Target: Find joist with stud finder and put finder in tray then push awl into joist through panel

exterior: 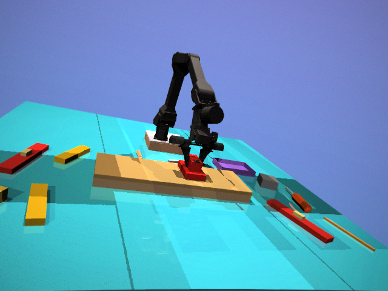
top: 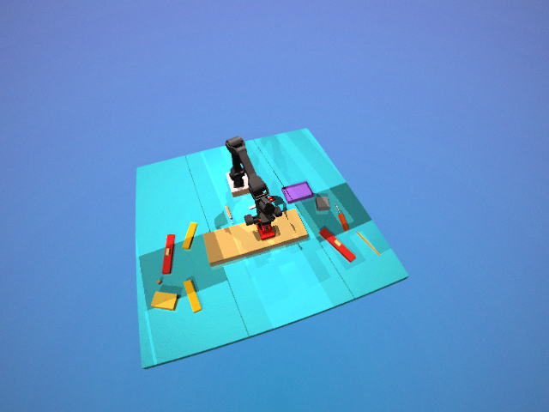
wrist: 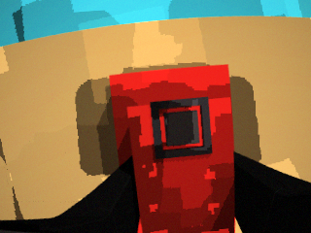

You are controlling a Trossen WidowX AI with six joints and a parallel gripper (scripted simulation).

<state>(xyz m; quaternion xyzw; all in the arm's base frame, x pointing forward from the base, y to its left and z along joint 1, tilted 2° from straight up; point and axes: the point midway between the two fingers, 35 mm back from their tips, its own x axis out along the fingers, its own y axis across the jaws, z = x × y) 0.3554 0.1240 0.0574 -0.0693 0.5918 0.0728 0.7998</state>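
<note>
Blk arm (top: 247, 165) (exterior: 199, 76), blk gripper (top: 266, 225) (exterior: 196, 156) (wrist: 177, 155) w/ tapered fingers, round blk motor housing.
</note>
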